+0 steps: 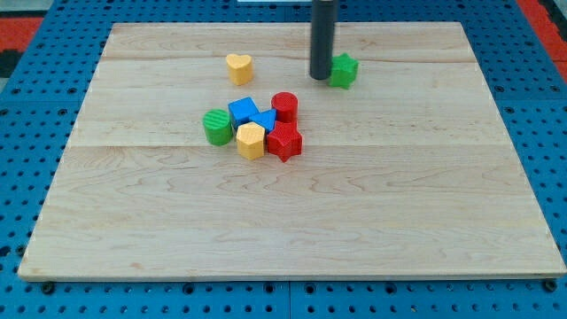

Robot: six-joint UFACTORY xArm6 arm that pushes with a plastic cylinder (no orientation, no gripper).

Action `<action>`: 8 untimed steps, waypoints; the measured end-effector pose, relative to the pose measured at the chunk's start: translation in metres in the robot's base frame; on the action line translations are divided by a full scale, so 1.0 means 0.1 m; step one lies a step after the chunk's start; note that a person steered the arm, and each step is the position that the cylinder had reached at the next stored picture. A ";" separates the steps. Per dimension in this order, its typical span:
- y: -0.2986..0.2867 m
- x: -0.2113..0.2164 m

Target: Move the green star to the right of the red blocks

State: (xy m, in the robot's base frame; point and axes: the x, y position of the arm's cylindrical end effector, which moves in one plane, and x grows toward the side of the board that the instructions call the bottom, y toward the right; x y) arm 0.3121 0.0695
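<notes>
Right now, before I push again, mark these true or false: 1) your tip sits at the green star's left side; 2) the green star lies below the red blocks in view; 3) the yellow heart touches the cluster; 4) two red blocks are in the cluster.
1) True: my tip is right against the left side of the green star.
2) False: it lies above and right of the red cylinder and red star.
3) False: the yellow heart stands apart, toward the view's top.
4) True.
</notes>
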 end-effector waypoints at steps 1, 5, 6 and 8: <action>0.24 -0.28; 0.55 -0.02; 0.72 -0.06; 0.80 0.35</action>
State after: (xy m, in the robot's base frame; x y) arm 0.3472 0.1491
